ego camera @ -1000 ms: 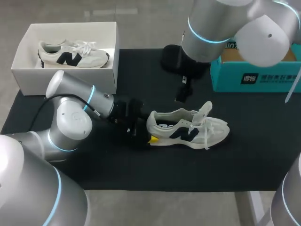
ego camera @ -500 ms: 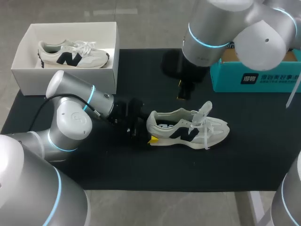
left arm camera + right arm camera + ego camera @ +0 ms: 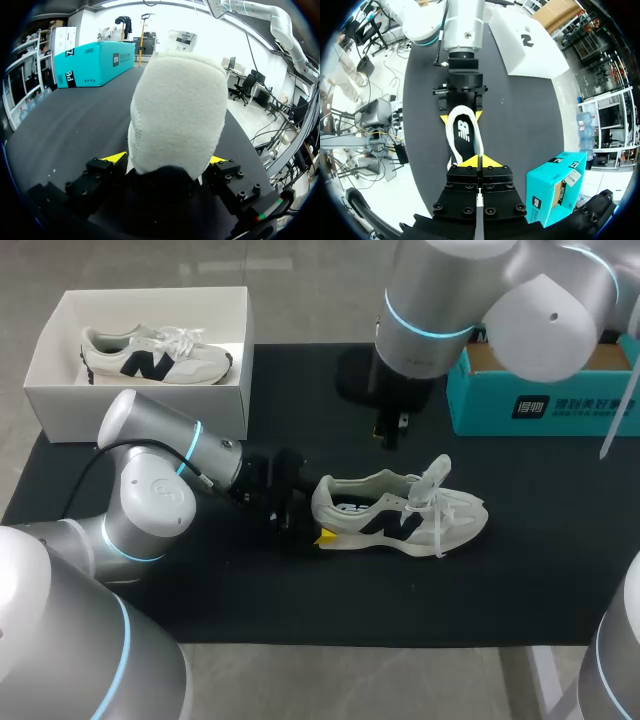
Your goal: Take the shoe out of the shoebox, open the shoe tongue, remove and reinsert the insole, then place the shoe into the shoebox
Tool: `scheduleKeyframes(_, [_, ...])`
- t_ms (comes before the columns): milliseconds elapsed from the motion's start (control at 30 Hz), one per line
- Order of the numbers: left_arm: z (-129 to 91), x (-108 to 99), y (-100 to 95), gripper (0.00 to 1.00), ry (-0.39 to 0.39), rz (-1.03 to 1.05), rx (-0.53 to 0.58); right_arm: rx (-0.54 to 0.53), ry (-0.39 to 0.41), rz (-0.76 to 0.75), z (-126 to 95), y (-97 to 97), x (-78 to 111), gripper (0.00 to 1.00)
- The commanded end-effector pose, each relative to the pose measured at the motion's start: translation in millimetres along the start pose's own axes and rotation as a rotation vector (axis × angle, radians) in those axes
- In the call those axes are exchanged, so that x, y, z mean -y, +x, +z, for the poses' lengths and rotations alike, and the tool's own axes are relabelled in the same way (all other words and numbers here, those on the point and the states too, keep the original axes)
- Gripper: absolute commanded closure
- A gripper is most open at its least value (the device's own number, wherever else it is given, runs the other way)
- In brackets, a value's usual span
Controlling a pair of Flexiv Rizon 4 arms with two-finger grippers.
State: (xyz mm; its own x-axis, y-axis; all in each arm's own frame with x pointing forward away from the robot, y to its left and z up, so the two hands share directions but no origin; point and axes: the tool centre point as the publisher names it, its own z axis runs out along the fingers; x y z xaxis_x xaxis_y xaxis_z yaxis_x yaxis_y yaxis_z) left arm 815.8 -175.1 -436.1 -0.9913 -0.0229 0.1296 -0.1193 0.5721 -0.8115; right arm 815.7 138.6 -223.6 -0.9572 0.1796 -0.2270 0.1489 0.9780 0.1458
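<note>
Matte black tabletop; left fingers tight around rounded fuzzy shoe heel, right fingers together, empty.

The head view looks down from above and behind the robot onto the whole table. It takes in the shoe near the middle, the white shoebox at the far left corner and the teal box at the far right edge. The left wrist view sits low over the table, close against the shoe's heel, facing along the shoe toward the teal box. The right wrist view hangs well above the table, looking down into the shoe's opening. All three share the shoe and the teal box; the head and right wrist views also share the white shoebox.
</note>
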Motion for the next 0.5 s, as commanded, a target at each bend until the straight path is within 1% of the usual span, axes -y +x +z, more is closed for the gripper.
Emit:
scheduleKeyframes(33, [1.9,-3.1,-2.0,1.00,-0.001,0.000,-0.001,-0.041,-0.015,-0.009,25.8,-3.9,-2.1,1.00])
scheduleKeyframes(167, [1.9,-3.1,-2.0,1.00,-0.001,0.000,-0.001,-0.064,-0.026,0.000,50.3,-6.0,1.8,1.00])
scheduleKeyframes(267, [1.9,-3.1,-2.0,1.00,-0.001,0.000,-0.001,-0.094,-0.016,0.000,67.6,-7.7,4.9,1.00])
scheduleKeyframes(500, [1.9,-3.1,-2.0,1.00,-0.001,0.000,-0.001,-0.147,-0.017,0.006,91.9,-3.5,6.3,1.00])
